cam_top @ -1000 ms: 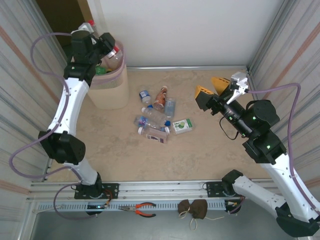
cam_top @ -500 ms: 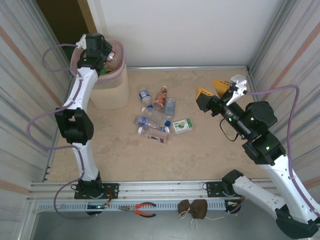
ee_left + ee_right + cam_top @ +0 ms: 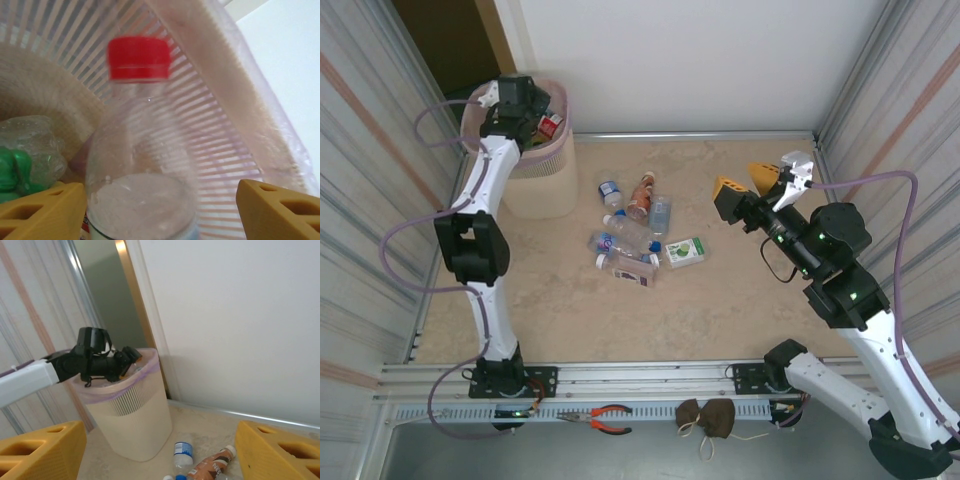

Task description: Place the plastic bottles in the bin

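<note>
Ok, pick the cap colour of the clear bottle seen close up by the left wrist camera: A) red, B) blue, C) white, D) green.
A: the clear bottle, seen against the ribbed wall of the bin, wears a red cap.

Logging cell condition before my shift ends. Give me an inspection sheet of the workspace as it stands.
Surface: beige table, no spills seen.
Job's things: plastic bottles heaped mid-table; bin in far-left corner, red-capped bottle inside it.
Clutter: green carton beside the heap; pliers and brown pouch on the near rail.
Grippers: left gripper over the bin, fingers apart; right gripper open, empty.
Cables: lilac cables loop wide, clear of bottles.
Surroundings: corrugated side walls, white back wall.
</note>
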Controlling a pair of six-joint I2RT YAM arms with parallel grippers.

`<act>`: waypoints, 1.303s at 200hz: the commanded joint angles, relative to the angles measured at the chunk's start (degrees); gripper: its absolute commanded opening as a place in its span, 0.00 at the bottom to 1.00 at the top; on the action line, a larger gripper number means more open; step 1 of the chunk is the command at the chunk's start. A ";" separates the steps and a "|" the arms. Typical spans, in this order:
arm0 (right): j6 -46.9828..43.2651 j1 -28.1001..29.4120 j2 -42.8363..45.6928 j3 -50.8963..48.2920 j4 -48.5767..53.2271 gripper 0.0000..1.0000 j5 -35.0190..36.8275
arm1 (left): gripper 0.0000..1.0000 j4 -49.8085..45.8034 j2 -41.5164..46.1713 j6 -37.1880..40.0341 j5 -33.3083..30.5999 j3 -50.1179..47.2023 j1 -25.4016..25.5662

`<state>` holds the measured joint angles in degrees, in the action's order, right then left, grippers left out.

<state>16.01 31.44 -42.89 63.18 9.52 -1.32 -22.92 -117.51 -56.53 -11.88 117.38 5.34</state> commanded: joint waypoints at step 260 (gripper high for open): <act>1.66 -0.61 0.27 0.28 2.79 0.77 0.72 | 0.73 0.59 30.59 52.69 40.14 -19.66 6.41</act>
<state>17.39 31.35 -42.76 63.20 12.23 -1.28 -17.74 -90.83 -14.24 22.98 100.92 9.28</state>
